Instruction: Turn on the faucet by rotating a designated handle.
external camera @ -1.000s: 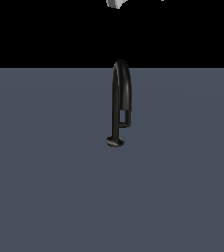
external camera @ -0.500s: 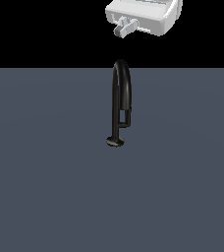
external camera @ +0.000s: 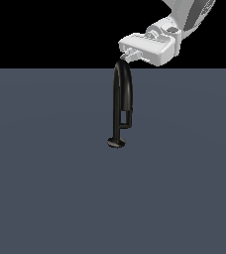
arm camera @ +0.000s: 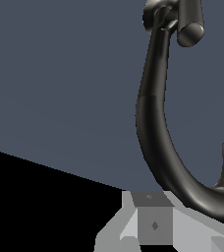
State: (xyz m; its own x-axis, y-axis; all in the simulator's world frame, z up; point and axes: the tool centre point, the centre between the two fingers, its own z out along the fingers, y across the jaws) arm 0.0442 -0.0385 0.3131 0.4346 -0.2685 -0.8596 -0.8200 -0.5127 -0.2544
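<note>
The glossy black faucet (external camera: pixel 122 94) stands upright on the grey floor as an inverted-U arch on a small disc base (external camera: pixel 116 143). The handle (external camera: pixel 128 119) is a thin black bar with an elbow, low under the arch's shorter leg. My white gripper (external camera: pixel 129 53) hangs just above the top of the arch, fingertips almost touching it; no gap shows between the fingers and nothing is held. In the wrist view the arched pipe (arm camera: pixel 153 133) curves close past my grey fingers (arm camera: pixel 154 225), and the base (arm camera: pixel 158 15) lies beyond.
A flat grey floor (external camera: pixel 45 188) surrounds the faucet, with black background behind its far edge. The arm (external camera: pixel 189 15) enters from the exterior view's upper right.
The gripper has come down from the top edge of the exterior view to just above the arch. The faucet and handle have not moved.
</note>
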